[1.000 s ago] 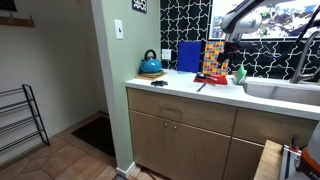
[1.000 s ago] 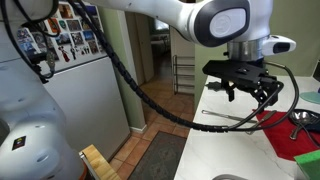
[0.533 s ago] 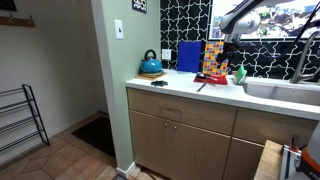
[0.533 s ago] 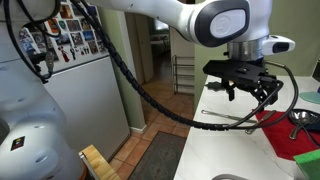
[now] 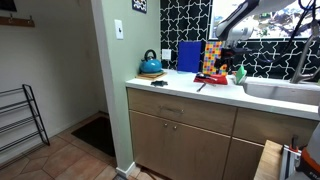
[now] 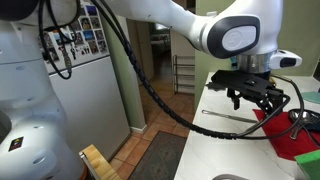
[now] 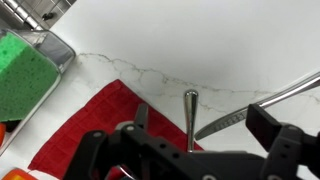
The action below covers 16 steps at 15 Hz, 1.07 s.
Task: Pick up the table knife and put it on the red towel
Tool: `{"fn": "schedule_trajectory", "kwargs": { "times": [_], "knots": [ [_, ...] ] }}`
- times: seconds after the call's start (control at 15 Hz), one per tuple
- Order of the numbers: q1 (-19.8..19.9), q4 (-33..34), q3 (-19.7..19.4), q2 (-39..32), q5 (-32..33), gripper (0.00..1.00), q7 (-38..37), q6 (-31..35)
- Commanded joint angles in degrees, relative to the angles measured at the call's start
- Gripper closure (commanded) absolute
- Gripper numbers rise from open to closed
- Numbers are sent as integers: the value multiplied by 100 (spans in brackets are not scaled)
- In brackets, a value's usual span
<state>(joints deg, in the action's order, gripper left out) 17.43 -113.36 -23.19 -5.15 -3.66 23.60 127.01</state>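
Note:
The table knife [image 7: 250, 108] is a silver piece lying slantwise on the white counter, its blade tip near the red towel's edge; it also shows in both exterior views [image 6: 228, 114] [image 5: 201, 87]. The red towel [image 7: 92, 133] lies flat on the counter [image 6: 268, 128] [image 5: 211, 78]. A second silver utensil handle [image 7: 190, 108] points off the towel's edge. My gripper [image 7: 180, 140] hangs open and empty above the towel's edge and both utensils, clear of them [image 6: 262, 97] [image 5: 226, 55].
A green sponge [image 7: 24, 82] sits in a metal tray beside the towel. A blue kettle [image 5: 151, 65], an upright blue board [image 5: 189, 56] and a checkered box [image 5: 213, 55] stand at the back wall. A sink [image 5: 285, 90] lies beyond the towel.
My gripper has moved lower and slightly sideways. The knife and towel have not moved.

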Motion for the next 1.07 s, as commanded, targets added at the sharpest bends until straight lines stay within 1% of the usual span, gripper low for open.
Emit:
{"fn": "schedule_trajectory", "kwargs": {
  "times": [0.0, 0.4, 0.93, 1.0],
  "knots": [
    [267, 389, 188, -590, -226, 0, -79, -20],
    [483, 856, 467, -1261, -256, 0, -265, -23],
    [678, 1366, 740, -1760, -253, 0, -359, -147],
    [682, 1410, 754, -1804, -225, 7, -400, -179]
  ]
}}
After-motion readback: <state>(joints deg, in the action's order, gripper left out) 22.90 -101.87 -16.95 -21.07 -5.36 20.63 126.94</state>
